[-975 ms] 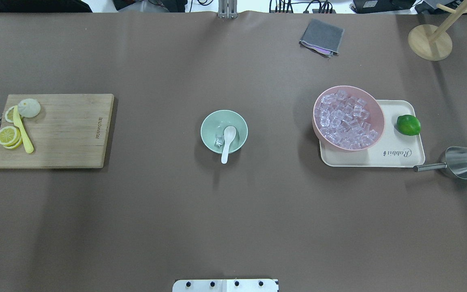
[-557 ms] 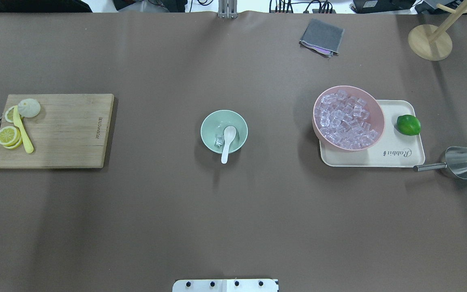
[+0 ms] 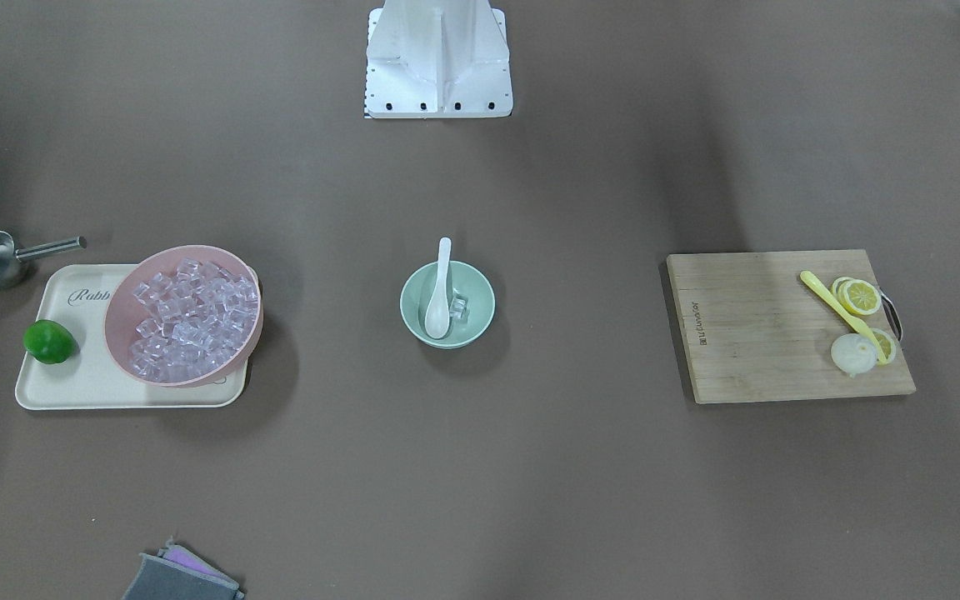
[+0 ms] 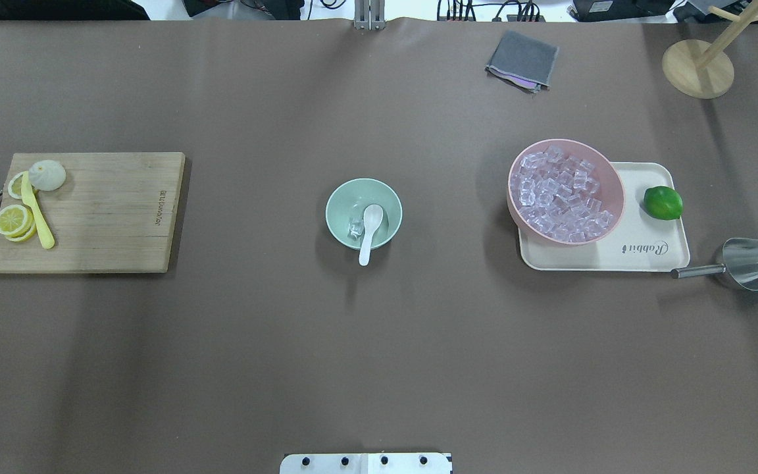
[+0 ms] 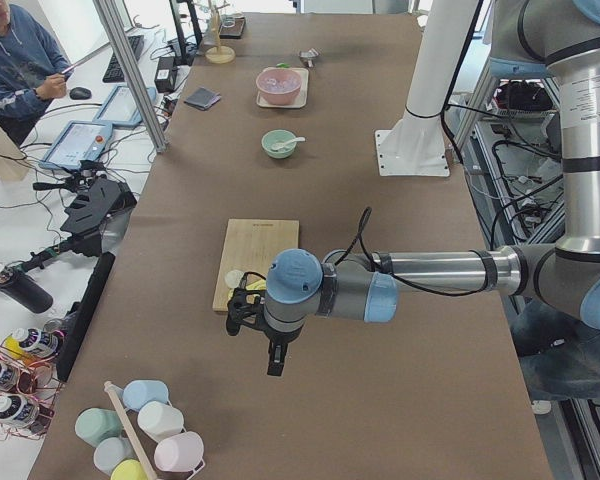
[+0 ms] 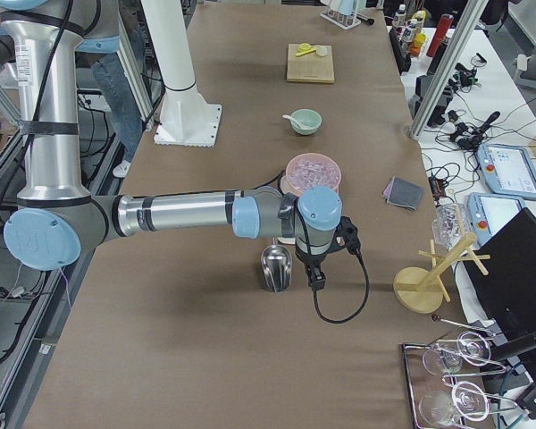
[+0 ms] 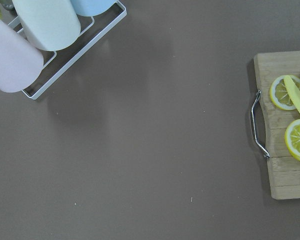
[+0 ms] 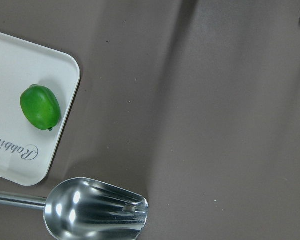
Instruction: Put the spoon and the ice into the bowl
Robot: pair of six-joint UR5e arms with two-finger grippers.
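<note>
The mint-green bowl (image 4: 364, 197) stands at the table's middle and also shows in the front view (image 3: 480, 293). The white spoon (image 4: 370, 227) rests in it, scoop down and handle over the near rim. One or two clear ice cubes (image 4: 355, 228) lie in the bowl beside the scoop. Neither gripper shows in the overhead or front view. My left gripper (image 5: 276, 366) hangs above the table beyond the cutting board's end. My right gripper (image 6: 316, 282) hangs near the metal scoop. I cannot tell whether either is open or shut.
A pink bowl (image 4: 616, 197) full of ice cubes leans on a cream tray (image 4: 655, 257) with a lime (image 4: 662, 203). A metal scoop (image 4: 747, 264) lies beside it. A cutting board (image 4: 109, 217) with lemon slices and a yellow utensil is at the left. A grey cloth (image 4: 522, 59) lies far back.
</note>
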